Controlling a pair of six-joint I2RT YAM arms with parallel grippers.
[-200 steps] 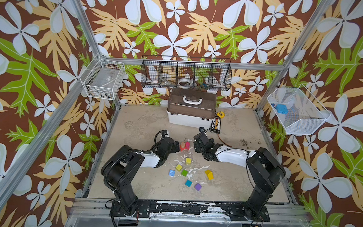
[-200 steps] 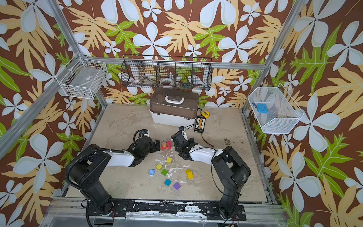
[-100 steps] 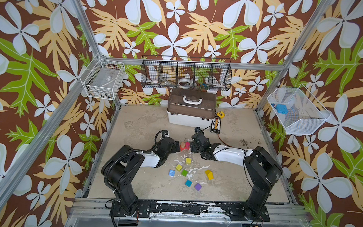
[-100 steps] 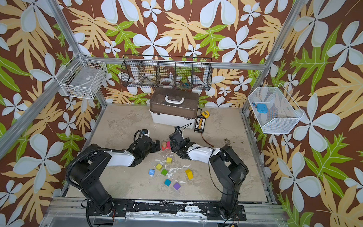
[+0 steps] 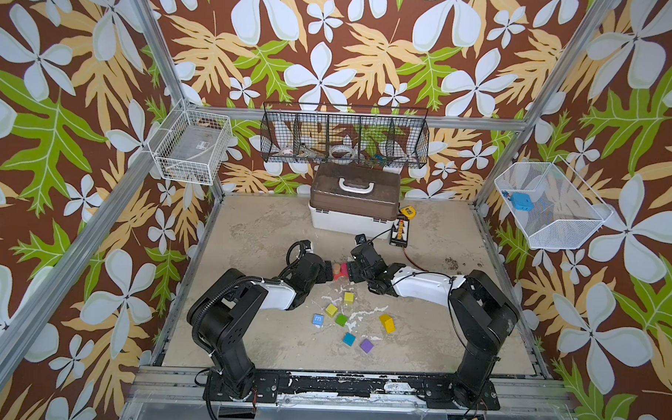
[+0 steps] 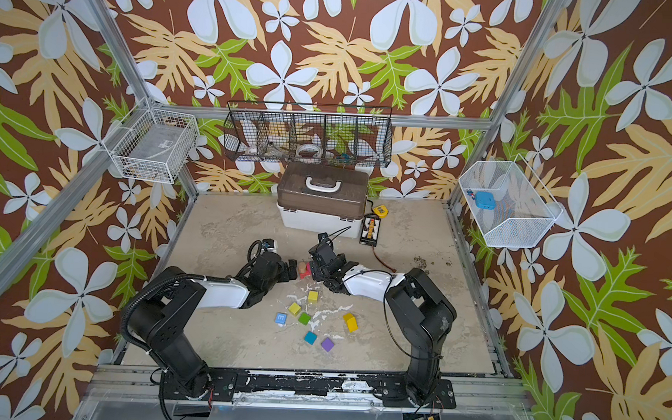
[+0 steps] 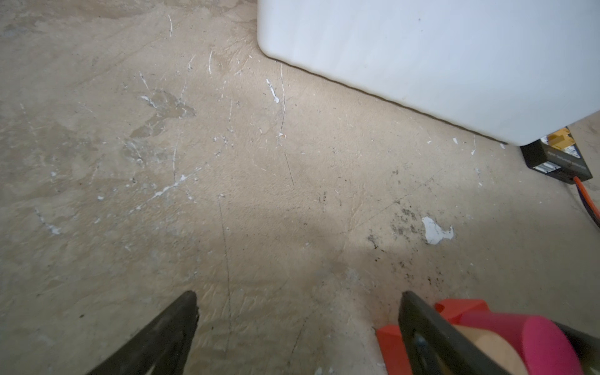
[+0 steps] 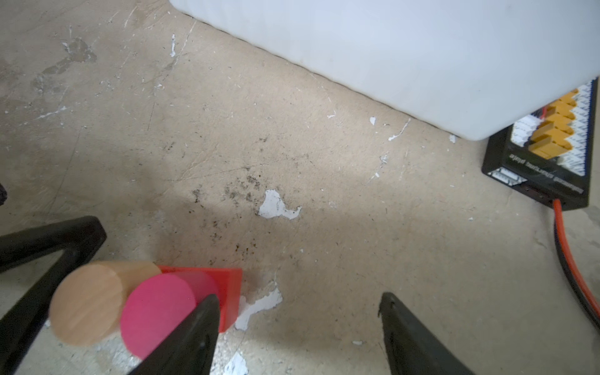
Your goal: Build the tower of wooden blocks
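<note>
Having brought right gripper (image 8: 298,298) in beside pink cylinder (image 8: 159,318) and tan cylinder (image 8: 87,302) on red slab (image 8: 232,292): fingers (image 8: 194,331) apart, empty; left gripper (image 7: 298,295) wide, possibly bracing; stacking barely begun.

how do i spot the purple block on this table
From the brown-lidded white box at the back, come forward to the scattered cubes. The purple cube lies nearest the front edge, beside the teal cube; no other is purple.

Pink cyl. (image 8: 159,315), tan cyl. (image 8: 87,302) atop red slab (image 8: 232,292)
</note>
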